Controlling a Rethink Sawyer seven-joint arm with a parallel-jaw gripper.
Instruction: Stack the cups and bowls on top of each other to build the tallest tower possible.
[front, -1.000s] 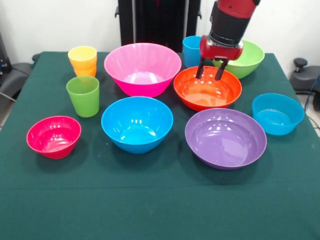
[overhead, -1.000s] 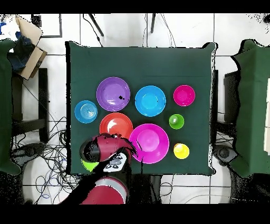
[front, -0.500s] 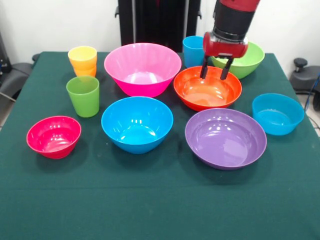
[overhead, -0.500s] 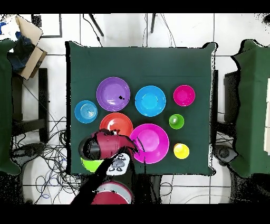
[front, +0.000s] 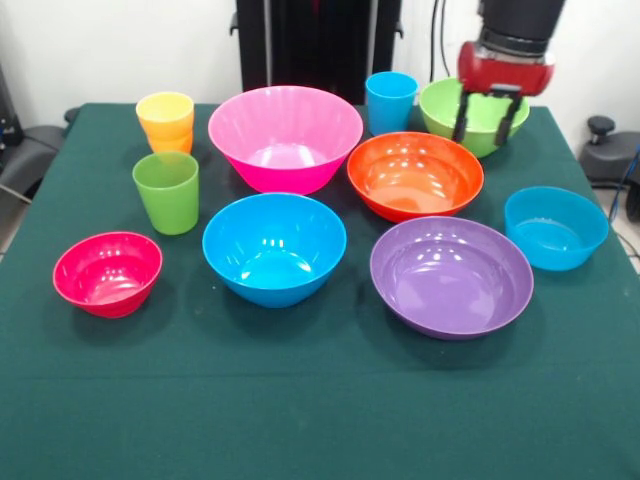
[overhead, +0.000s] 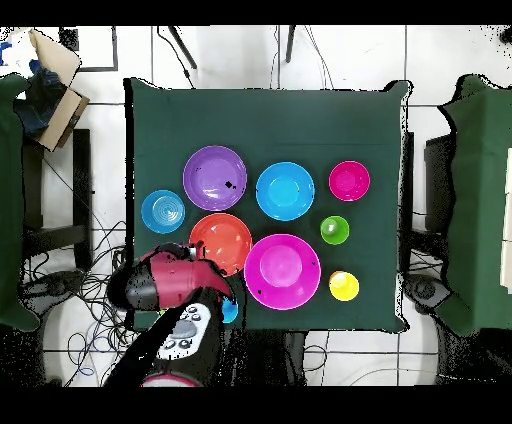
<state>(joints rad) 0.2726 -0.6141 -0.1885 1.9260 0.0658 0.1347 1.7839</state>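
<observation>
The claw (front: 489, 116) moved off the orange bowl (front: 415, 175).
Now it hangs in front of the light green bowl (front: 474, 117), fingers apart, holding nothing.

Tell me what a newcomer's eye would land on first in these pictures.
The large pink bowl stands out first, widest of the bright pieces spread singly over the dark green table, with blue, purple and orange bowls in front of and beside it. Next comes the red and black arm, its open gripper hanging in front of the light green bowl at the back. Nothing resembles a tower yet, though the yellow cup sits in an orange one.
</observation>
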